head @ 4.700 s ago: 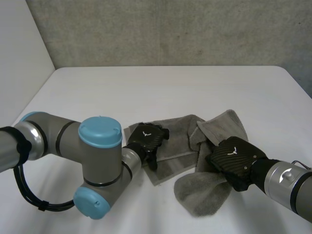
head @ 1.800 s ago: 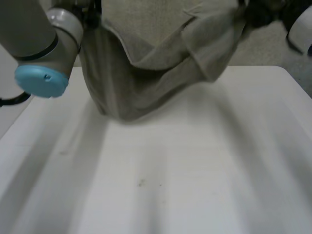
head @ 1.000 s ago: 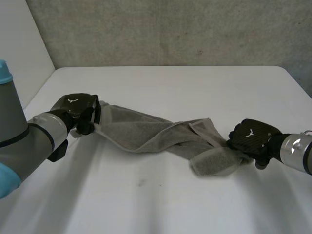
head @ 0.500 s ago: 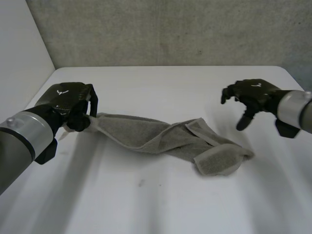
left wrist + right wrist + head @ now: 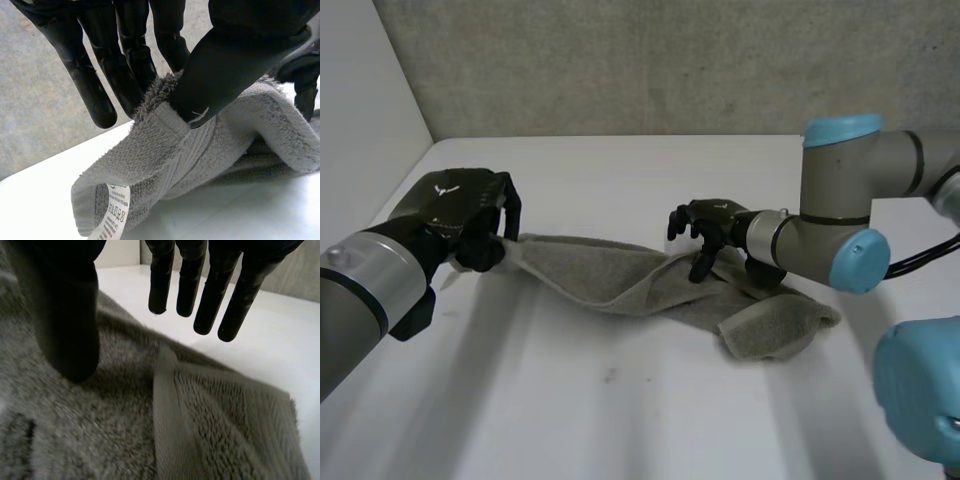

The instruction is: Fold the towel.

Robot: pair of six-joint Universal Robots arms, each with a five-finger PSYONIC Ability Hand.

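Terry cloth, thick and limp, is pinched between the thumb and fingers (image 5: 125,60) of the left hand (image 5: 460,215) at one end of the towel (image 5: 610,275). The grip is right on the flat woven band, and a sewn-in label (image 5: 114,220) hangs just beneath it. The right hand (image 5: 710,225) holds nothing: its fingers (image 5: 192,285) are straight and spread above the towel's middle. Whether its thumb rests on the pile I cannot tell.

From the left fingers the towel runs across the table (image 5: 620,420) as a loose twisted rope, passes under the right fingers, and ends beyond them in a doubled-over flap. It looks light, soft and grippy rather than slick. It will likely sag wherever it is unsupported, so the hemmed edge and corners are the firm places to take.

The hindrance seems to be the towel's own twist and that folded flap, which hide the far corners. The right arm (image 5: 840,200) also reaches in just above the flap.
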